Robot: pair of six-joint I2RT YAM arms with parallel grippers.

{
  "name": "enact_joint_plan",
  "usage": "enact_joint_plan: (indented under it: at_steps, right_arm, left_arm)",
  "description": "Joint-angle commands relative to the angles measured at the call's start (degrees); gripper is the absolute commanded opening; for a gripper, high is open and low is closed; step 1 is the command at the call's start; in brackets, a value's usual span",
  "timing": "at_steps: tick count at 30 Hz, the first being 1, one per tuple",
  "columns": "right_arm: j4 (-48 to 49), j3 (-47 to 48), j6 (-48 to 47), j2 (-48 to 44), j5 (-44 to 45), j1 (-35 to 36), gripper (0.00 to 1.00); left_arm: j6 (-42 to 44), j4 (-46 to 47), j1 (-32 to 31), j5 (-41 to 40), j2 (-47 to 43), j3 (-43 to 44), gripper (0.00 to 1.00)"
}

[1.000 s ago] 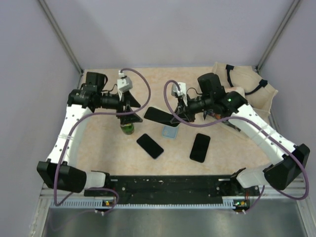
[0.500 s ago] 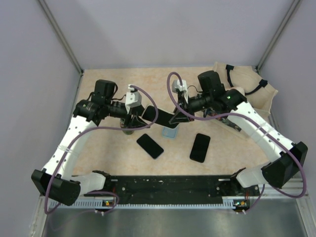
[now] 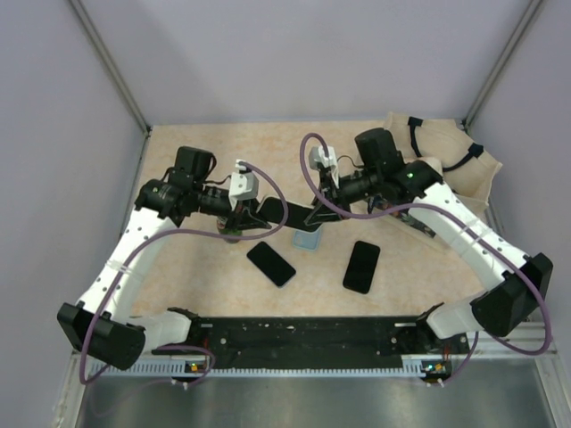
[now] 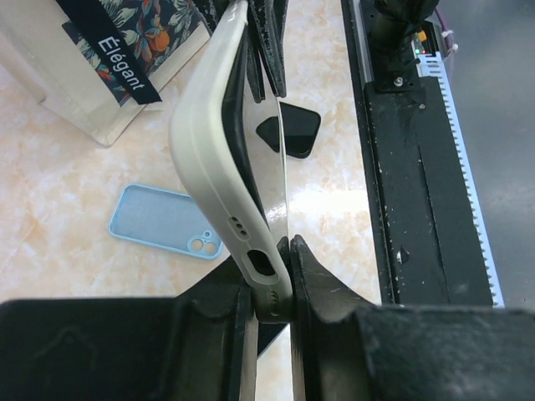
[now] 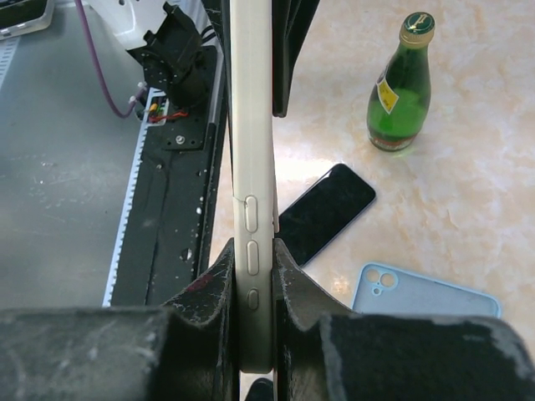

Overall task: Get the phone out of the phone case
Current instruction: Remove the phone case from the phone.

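A robotics lab test cell is shown: a marble-patterned desk (image 3: pixel 196 276) is enclosed by plain lavender panels (image 3: pixel 312 62) framed in aluminium struts (image 3: pixel 111 64), and cabled robot arms (image 3: pixel 120 259) are bolted to a black rail (image 3: pixel 303 334) at its near edge.

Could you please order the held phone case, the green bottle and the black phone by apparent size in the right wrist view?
1. phone case: clearly largest, though it is also nearest the camera.
2. green bottle and black phone: they look about alike, so I would not rank them.
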Motion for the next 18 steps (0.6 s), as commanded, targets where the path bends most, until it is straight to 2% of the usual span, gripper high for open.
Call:
enact_joint_plan:
  at_steps: [1, 5, 8, 18]
  right_arm:
    - [4.1, 1.9, 3.3, 0.6, -5.1, -0.7, 0.00]
    - [4.1, 1.4, 3.5, 1.7, -7.4, -0.7, 0.00]
    - [4.3, 1.1, 4.0, 2.7, -9.6, -0.7, 0.00]
    - [8.6, -2.8, 7.8, 3.8, -14.9, -0.4, 0.00]
  left_arm:
    - [16.6, -5.8, -1.5, 1.4, 0.1, 0.7, 0.00]
    - [28.3, -14.2, -3.5, 0.5, 1.1, 2.6, 0.00]
    - [33.7, -17.4, -5.5, -2.2, 1.7, 3.6, 0.00]
    - [37.2, -18.2, -11.4, -7.6, 3.2, 6.9, 0.00]
